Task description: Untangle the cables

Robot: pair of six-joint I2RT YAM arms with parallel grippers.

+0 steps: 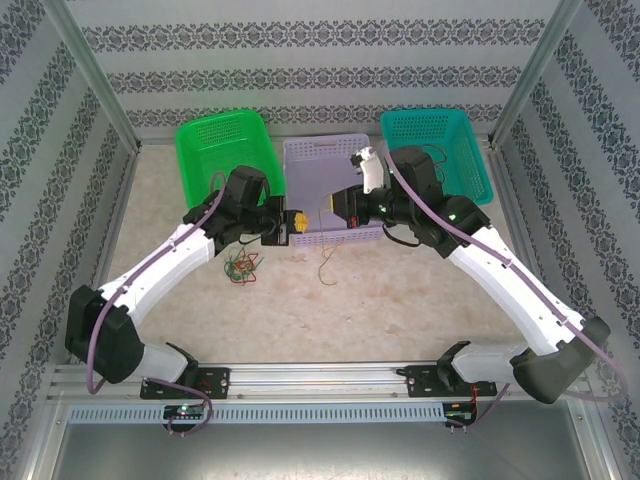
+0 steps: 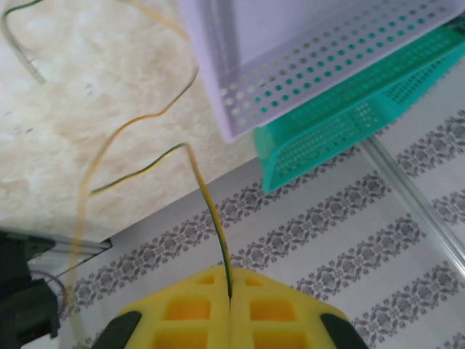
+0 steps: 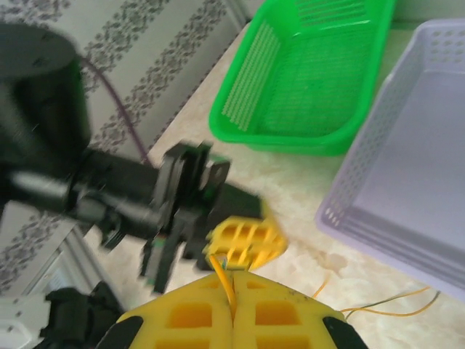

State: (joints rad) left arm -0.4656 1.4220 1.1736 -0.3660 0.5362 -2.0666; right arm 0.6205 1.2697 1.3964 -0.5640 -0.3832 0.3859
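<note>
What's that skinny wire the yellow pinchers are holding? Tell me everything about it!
The wire is very thin and bendy, green and yellow. The left gripper has its yellow fingers shut tight on it. From there the wire climbs, bends over sharply and slopes down to the left in front of the beige table. An orange wire crosses its far end; whether they touch, I cannot tell.

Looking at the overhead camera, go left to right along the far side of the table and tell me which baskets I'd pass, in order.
green basket → lilac basket → teal basket
</note>
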